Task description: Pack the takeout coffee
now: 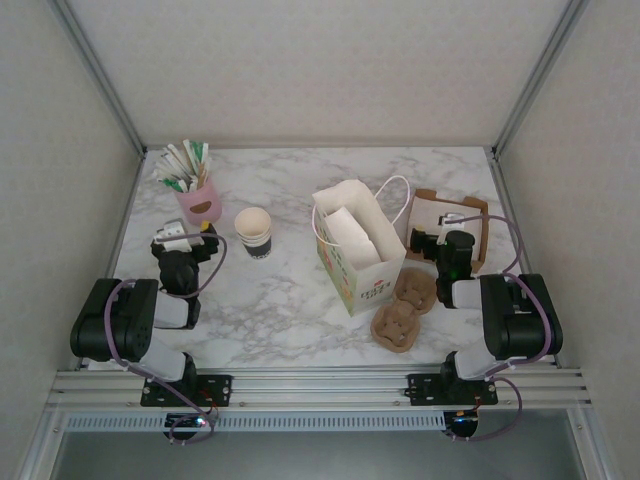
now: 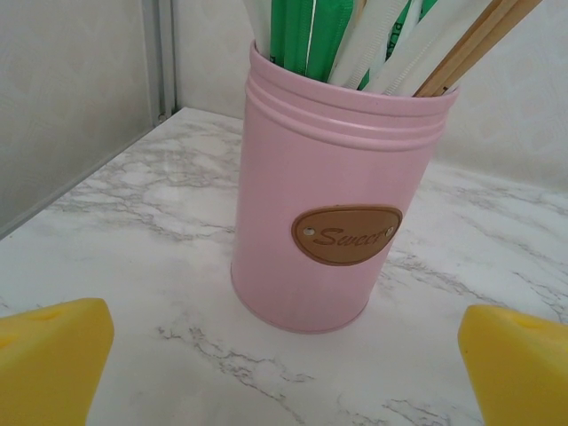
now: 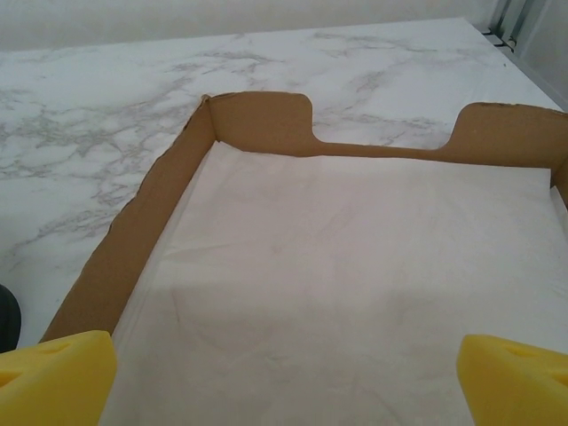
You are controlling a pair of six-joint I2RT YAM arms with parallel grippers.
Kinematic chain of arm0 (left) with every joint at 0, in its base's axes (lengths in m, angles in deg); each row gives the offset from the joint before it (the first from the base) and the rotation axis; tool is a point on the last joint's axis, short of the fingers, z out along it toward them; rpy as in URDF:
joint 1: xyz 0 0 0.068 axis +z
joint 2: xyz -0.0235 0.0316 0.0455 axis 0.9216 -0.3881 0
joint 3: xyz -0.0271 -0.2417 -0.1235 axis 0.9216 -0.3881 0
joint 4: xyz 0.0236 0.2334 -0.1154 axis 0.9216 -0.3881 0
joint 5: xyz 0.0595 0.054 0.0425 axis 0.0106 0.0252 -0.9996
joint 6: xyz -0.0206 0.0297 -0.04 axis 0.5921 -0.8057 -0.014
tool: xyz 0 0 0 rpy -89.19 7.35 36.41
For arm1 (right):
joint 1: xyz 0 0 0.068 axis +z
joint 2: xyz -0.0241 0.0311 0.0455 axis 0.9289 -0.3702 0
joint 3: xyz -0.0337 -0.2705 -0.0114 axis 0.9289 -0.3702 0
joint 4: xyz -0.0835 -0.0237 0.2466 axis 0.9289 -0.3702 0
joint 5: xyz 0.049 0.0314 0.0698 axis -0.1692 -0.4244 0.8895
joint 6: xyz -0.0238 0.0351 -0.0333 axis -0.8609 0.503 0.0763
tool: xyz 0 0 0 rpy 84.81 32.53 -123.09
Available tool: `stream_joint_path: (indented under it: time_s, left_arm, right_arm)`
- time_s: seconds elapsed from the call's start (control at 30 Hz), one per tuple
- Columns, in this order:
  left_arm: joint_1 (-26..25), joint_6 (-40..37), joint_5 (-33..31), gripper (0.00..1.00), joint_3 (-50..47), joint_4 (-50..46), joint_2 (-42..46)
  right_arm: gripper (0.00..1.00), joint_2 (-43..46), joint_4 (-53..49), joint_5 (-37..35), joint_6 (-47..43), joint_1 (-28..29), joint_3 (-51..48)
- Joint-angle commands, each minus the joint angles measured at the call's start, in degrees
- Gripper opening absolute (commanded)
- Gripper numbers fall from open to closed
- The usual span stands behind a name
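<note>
The takeout coffee is out of view. A stack of lidless paper cups (image 1: pixel 254 232) with a cream inside and a dark band stands left of centre. An open white paper bag (image 1: pixel 356 252) with cord handles stands upright in the middle. My left gripper (image 1: pixel 186 240) (image 2: pixel 284 359) is open, low over the table, facing a pink tin (image 2: pixel 333 209), with nothing between its yellow fingertips (image 2: pixel 51 355). My right gripper (image 1: pixel 441 242) (image 3: pixel 284 377) is open over a cardboard tray (image 3: pixel 133 240) lined with white paper, with nothing between its jaws.
The pink tin (image 1: pixel 199 203) holds straws and sticks at the back left. The cardboard tray (image 1: pixel 478 225) lies right of the bag. Two brown pulp pieces (image 1: pixel 404 308) lie in front of the bag. Walls enclose the marble table on three sides.
</note>
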Motion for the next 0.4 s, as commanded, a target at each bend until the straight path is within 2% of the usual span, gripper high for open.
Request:
stream_joint_path:
  time_s: [0.0,0.37]
  left_arm:
    - [0.56,0.29,1.06,1.0,0.8,0.32,-0.55]
    - [0.53,0.29,1.06,1.0,0.82,0.35,-0.56]
  right_arm:
    - [0.99,-0.54,-0.95,0.71,-1.01,0.52,0.96]
    - [0.99,-0.54,-1.02,0.98,-1.0,0.53,0.97]
